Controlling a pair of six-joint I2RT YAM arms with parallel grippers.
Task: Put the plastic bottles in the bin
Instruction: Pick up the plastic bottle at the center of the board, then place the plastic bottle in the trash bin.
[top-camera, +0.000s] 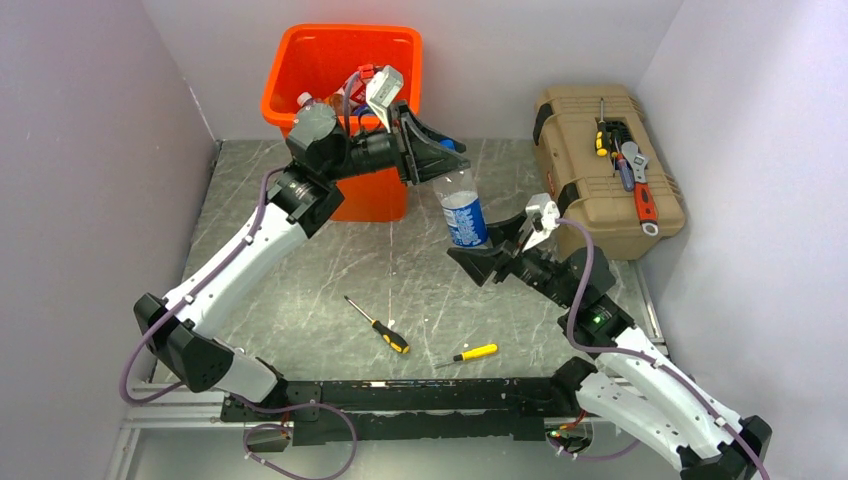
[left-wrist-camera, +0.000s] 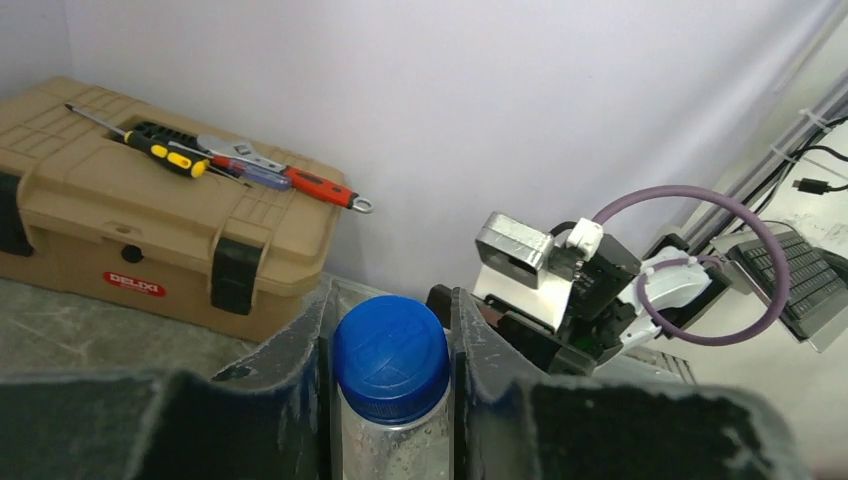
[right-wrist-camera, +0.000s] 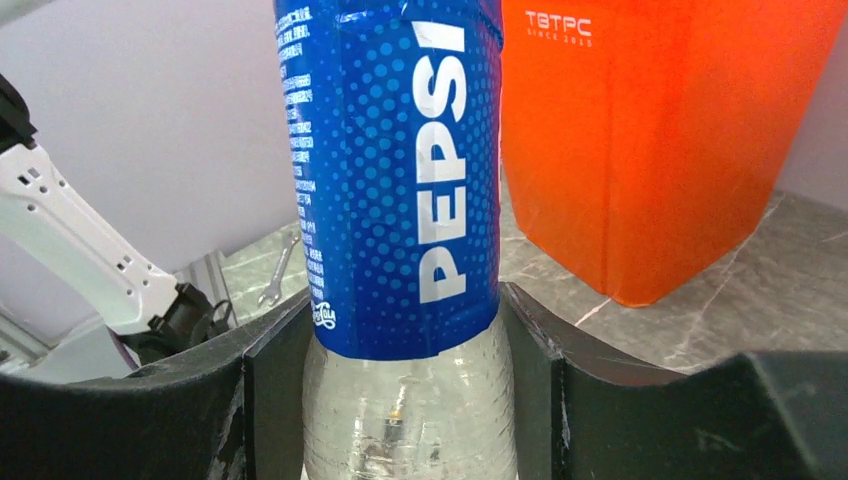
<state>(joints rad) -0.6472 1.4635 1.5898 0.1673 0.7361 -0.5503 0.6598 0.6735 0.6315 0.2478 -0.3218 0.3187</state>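
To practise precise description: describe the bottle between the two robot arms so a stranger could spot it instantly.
Find the tall orange bin at the back of the table. Just right of it, a clear bottle is held upright, the left gripper pinching its blue cap, the right gripper clamping its body. It is the only bottle outside the bin, with a blue Pepsi label.

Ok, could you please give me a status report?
Left tool shut at cap end of Pepsi bottle; right tool shut on its body. Bottle upright, outside bin. Screwdrivers on table, clear of it.
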